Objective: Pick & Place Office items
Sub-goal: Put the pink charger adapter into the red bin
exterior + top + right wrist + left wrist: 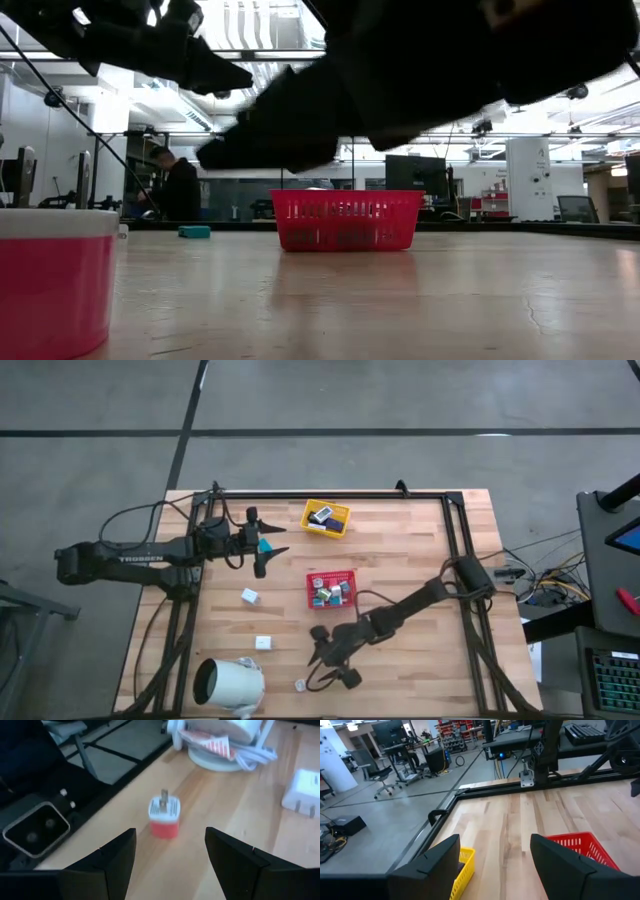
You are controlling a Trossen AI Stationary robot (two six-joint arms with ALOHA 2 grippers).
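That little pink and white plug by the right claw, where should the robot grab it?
Probably its flat pink sides. The plug stands upright on the table, prongs up, centred before the open right claw, so coming straight in and closing low on the body, below the prongs, looks best.

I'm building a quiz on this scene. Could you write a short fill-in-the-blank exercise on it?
1. The right end effector hovers open over a small pink and ____ plug piece.
2. The red tray lies nearer the white cylinder than the ____ tray does.
3. The left end effector is ____ and holds nothing.

Missing words: white; yellow; open
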